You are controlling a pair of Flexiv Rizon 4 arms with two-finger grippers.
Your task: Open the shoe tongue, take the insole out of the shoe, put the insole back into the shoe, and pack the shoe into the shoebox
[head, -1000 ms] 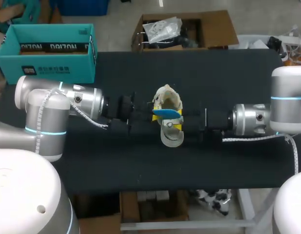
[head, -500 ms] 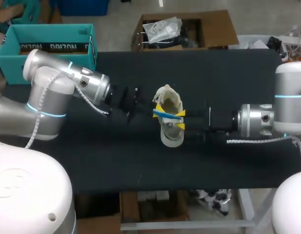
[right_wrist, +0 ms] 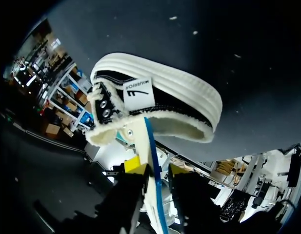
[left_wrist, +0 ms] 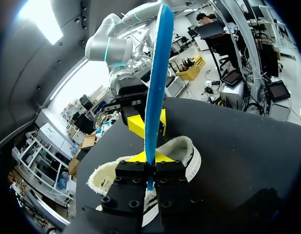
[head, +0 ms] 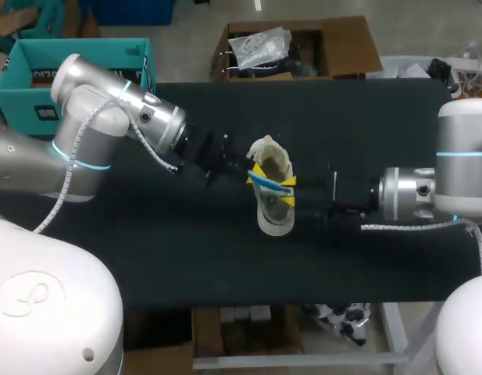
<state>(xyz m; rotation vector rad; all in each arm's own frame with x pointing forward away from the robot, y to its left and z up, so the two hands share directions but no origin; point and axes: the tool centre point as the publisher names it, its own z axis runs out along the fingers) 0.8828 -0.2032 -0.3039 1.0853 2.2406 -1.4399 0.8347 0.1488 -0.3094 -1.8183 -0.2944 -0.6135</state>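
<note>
blue insole edge-on, lower end hidden between left jaws

Shoe sits dead centre of the head view on the black table, toe toward the top of the frame. It's a low sneaker with a black canvas upper, a thick white ribbed sole and a cream fleecy lining around the wide-open mouth. The insole is thin and bright blue, and it runs slantwise across the mouth. From my left wrist view I see it edge-on, pinched in my left gripper and rising above the shoe. Shoebox is teal, lid off, in the upper left corner, well apart from the shoe.
</note>
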